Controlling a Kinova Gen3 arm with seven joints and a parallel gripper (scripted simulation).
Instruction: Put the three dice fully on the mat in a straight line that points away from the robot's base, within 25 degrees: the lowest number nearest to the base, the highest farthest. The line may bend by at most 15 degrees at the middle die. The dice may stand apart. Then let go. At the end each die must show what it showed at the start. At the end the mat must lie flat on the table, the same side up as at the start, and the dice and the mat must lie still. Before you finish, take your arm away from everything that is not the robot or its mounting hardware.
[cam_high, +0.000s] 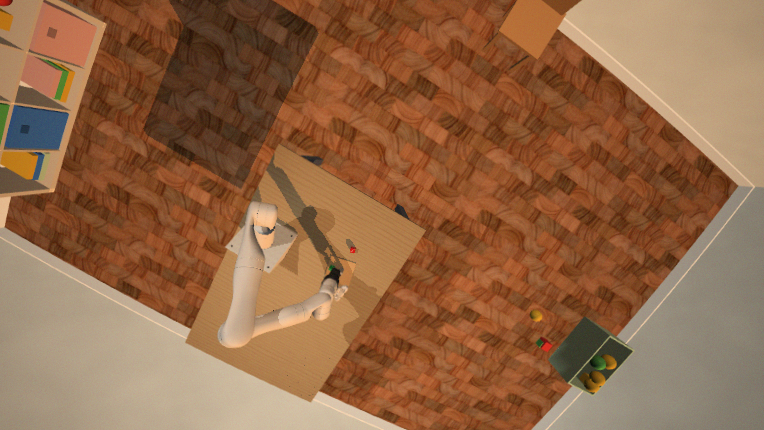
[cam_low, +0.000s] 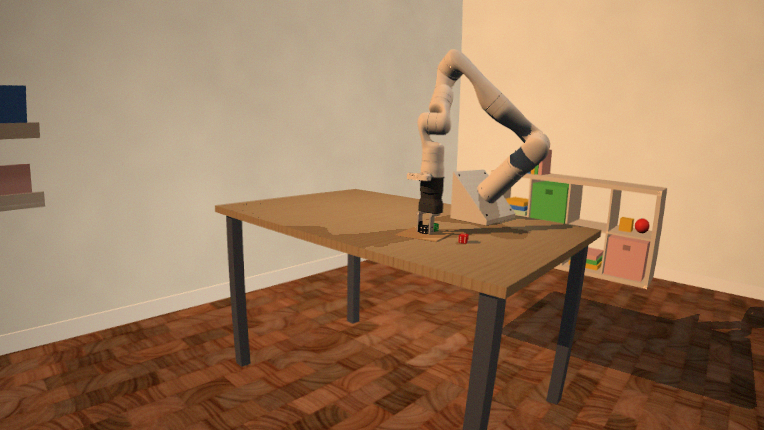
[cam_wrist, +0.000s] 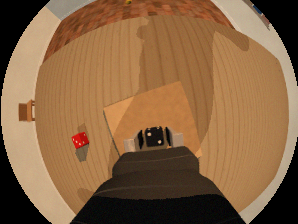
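Note:
The mat (cam_high: 348, 269) (cam_low: 408, 233) (cam_wrist: 160, 107) is a thin orange-brown square lying on the table. The black die (cam_low: 423, 229) (cam_wrist: 154, 136) stands on it, with two white pips seemingly on its top face in the wrist view. My gripper (cam_low: 426, 230) (cam_wrist: 154, 134) points down and is open around the black die, with small gaps at both sides. The green die (cam_high: 332, 266) (cam_low: 436, 227) is just behind the fingers, on the base side; the wrist view hides it. The red die (cam_high: 352, 249) (cam_low: 463, 238) (cam_wrist: 80, 140) lies on the table beside the mat.
The robot's base plate (cam_high: 282, 241) (cam_low: 470, 205) stands at one edge of the table (cam_high: 299, 368) (cam_low: 320, 210). The table's far edge lies beyond the mat. A bin (cam_high: 574, 352) and loose toys are on the floor, away from the table.

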